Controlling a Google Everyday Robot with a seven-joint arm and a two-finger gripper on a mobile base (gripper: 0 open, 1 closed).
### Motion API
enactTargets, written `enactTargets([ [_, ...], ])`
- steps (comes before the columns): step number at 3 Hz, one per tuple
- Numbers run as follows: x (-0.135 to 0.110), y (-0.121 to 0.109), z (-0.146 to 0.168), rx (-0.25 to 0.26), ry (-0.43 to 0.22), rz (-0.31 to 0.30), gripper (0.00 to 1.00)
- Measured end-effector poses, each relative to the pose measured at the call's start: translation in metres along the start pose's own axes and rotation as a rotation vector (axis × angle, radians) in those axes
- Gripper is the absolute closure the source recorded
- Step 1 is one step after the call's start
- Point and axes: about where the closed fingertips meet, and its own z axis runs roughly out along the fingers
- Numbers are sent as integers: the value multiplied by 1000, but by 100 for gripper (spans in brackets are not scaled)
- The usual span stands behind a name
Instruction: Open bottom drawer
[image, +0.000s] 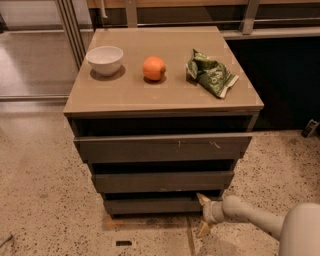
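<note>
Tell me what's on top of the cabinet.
A white bowl, an orange and a crumpled green bag sit on the tan top. Anything under the bag is covered. The gripper, open, is down by the bottom drawer's right end.

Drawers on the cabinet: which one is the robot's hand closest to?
The bottom drawer, the narrowest, lowest grey front. The open gripper sits at its right end; the middle drawer and top drawer are higher up.

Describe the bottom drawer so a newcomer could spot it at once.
Find the tan-topped cabinet with three dark grey drawer fronts. The bottom drawer is the lowest, just above the floor, with the robot's open hand at its right end. It looks narrowest and unmarked, unlike the scratched top front.
</note>
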Motion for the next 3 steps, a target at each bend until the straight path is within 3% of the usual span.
enactTargets([
  [2, 4, -18, 30, -22, -58, 19, 0],
  [3, 4, -23, 55, -76, -65, 20, 0],
])
